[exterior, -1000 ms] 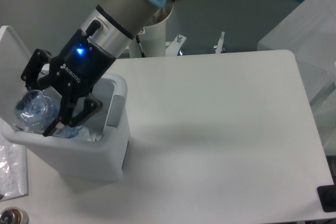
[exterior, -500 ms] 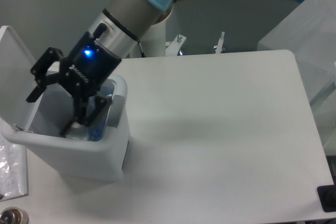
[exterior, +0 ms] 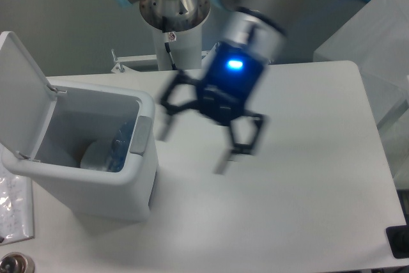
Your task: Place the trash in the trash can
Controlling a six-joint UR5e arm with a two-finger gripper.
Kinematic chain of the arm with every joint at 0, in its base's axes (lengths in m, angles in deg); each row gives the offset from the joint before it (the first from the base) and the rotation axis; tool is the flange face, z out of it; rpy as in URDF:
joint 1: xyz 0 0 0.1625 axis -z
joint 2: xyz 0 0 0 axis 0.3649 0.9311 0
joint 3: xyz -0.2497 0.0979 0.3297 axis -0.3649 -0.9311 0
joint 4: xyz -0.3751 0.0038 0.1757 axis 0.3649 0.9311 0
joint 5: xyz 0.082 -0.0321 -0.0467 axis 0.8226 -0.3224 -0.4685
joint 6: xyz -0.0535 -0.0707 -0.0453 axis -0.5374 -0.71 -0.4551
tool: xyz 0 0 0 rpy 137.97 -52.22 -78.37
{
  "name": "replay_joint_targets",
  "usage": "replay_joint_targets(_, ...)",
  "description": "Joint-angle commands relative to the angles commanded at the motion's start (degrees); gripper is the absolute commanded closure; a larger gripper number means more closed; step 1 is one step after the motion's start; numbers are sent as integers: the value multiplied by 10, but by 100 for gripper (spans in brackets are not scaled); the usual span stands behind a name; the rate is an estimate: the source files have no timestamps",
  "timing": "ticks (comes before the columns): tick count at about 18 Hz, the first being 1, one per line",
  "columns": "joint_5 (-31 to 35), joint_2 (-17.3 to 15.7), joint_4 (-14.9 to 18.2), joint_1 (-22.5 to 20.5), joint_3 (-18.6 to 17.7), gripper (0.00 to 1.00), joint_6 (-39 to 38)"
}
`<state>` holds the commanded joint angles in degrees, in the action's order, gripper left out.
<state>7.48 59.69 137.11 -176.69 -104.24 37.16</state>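
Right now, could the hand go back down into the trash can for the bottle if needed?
Probably yes. The hand is open and empty over the table, the trash can has its lid up, and the bottle lies exposed inside, though the walls crowd it.

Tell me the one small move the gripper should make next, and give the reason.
Probably keep the gripper clear of the trash can and pause over the table. Its fingers are spread with nothing between them, the bottle already lies inside the bin, whose lid stands up, and no trash shows on the tabletop. The gripper is motion-blurred, so this is a judgement.
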Motion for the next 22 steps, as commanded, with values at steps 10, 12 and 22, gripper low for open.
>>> replay_joint_targets(10, 244, 50, 4, -28, 19, 0, 98)
replay_joint_targets(12, 295, 61, 4, -19, 19, 0, 132)
replay_joint_targets(22, 425, 69, 191, 2, 55, 0, 318)
